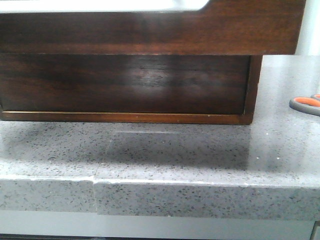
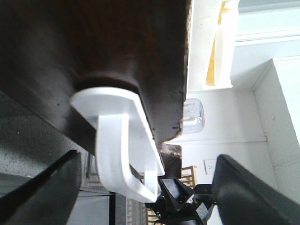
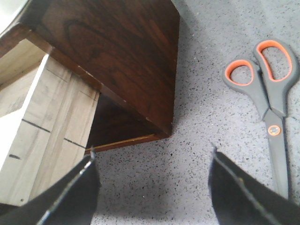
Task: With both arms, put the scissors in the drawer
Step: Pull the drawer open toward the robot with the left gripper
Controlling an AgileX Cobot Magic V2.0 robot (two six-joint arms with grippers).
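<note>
Two arms work around one wooden cabinet (image 1: 125, 85) on a speckled grey counter (image 1: 165, 155). From the front, the drawer (image 1: 150, 27) juts out over the cabinet's lower part, its dark glossy front carrying a white strip (image 1: 100, 5) along the upper edge of the view. The scissors (image 1: 306, 104) lie on the counter to the cabinet's right, well apart from it, only their grey handles with orange-lined loops showing at the picture's edge.

In the left wrist view the left gripper (image 2: 145, 187) has its jaws spread wide, one dark finger (image 2: 42, 192) on each side of a white handle (image 2: 122, 150) fixed to the dark drawer front. The fingers do not touch the handle; it stands in the gap between them.

In the right wrist view the right gripper (image 3: 152, 187) is also spread wide and holds nothing. It hangs over the counter just beside the cabinet's corner, where pale wooden inner boards (image 3: 42, 122) of the pulled-out drawer show. The scissors lie flat near it, blades closed, loops pointing away from the fingers (image 3: 243, 197).
</note>
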